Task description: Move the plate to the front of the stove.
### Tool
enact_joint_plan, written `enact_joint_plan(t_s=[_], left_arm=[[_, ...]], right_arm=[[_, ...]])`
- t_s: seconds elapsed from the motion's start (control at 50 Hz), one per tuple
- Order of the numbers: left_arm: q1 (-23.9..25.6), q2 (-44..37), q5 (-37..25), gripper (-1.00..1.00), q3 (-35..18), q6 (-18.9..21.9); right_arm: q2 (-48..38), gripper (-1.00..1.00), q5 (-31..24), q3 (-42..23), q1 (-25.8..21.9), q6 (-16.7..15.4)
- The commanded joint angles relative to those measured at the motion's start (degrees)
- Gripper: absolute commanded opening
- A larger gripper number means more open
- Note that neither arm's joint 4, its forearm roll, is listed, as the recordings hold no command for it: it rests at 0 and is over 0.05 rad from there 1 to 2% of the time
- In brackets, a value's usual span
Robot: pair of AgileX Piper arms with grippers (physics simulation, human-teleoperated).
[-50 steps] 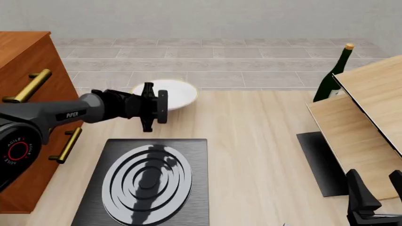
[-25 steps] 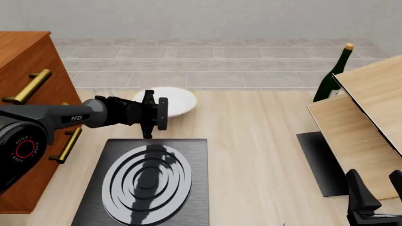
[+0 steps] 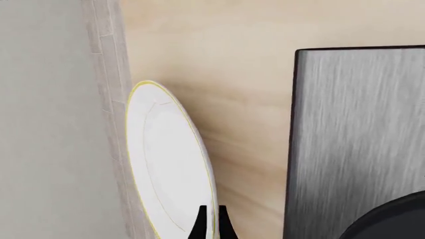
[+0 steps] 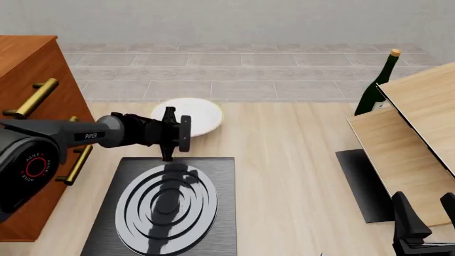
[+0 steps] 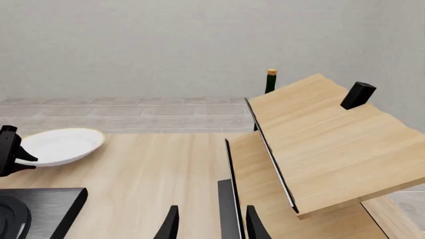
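Observation:
The white plate (image 4: 195, 113) with its thin yellow rim sits at the far edge of the table, beyond the stove (image 4: 213, 224). My left gripper (image 4: 185, 130) is turned on its side and shut on the plate's near rim. In the left wrist view both fingertips (image 3: 200, 221) pinch the plate (image 3: 166, 159) at its edge, with the stove's dark slab (image 3: 359, 129) beside it. The right wrist view shows the plate (image 5: 63, 144) slightly tilted in the left gripper (image 5: 10, 149). My right gripper (image 4: 429, 210) stands open at the near right, holding nothing.
A wooden cabinet (image 4: 29, 96) with brass handles stands at the left. At the right are a slanted wooden rack (image 4: 412, 138), a green bottle (image 4: 375, 88) behind it and a plain black mat (image 4: 359, 184) under it.
The left gripper has come a little toward the stove's far edge, and the plate has shifted slightly the same way with it. The right arm has not moved.

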State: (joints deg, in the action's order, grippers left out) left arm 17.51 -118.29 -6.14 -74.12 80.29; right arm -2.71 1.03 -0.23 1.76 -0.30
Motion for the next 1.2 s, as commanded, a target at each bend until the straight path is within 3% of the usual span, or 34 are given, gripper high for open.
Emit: enact_joint_plan(t_s=[0.02, 0.28, 0.3, 1.2], left_arm=[[0.12, -0.24, 0.23, -1.00, 0.39, 0.44], [-0.90, 0.48, 1.22, -1.00, 0.81, 1.86], [-0.93, 0.78, 1.29, 1.00, 1.10, 2.13], [-1.31, 5.61, -0.31, 1.00, 2.75, 3.32]], right_arm=[[-0.02, 1.00, 0.01, 0.00, -0.01, -0.01], [-0.01, 1.00, 0.00, 0.00, 0.00, -0.02], [-0.02, 1.00, 0.01, 0.00, 0.02, 0.00], [0.06, 1.00, -0.03, 0.00, 0.04, 0.03]])
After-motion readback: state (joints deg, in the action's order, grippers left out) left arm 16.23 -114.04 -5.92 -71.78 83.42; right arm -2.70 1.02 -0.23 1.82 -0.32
